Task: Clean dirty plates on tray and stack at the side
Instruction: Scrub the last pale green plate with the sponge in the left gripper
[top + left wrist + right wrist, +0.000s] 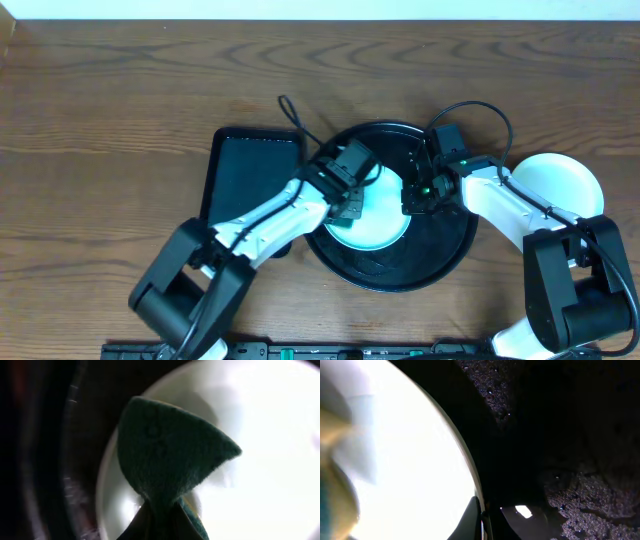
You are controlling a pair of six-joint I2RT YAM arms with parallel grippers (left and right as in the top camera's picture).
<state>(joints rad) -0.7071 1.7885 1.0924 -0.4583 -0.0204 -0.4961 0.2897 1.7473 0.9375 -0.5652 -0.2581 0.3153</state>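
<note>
Plates sat in two places. At the left lay a rectangular tray. Your left gripper was clamped on a green sponge over the mint one on the round tray — your right gripper, fingers together, sat at its right rim. Farther right, a pale plate rested on the tabletop.

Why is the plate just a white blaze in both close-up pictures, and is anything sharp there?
Left wrist: the plate is overexposed, the tray nearly black; only the green sponge shows soft texture. Right wrist: the plate glares white, blurred at left; the tray's speckles look sharp. Overhead: even light, everything sharp but the moving left arm.
</note>
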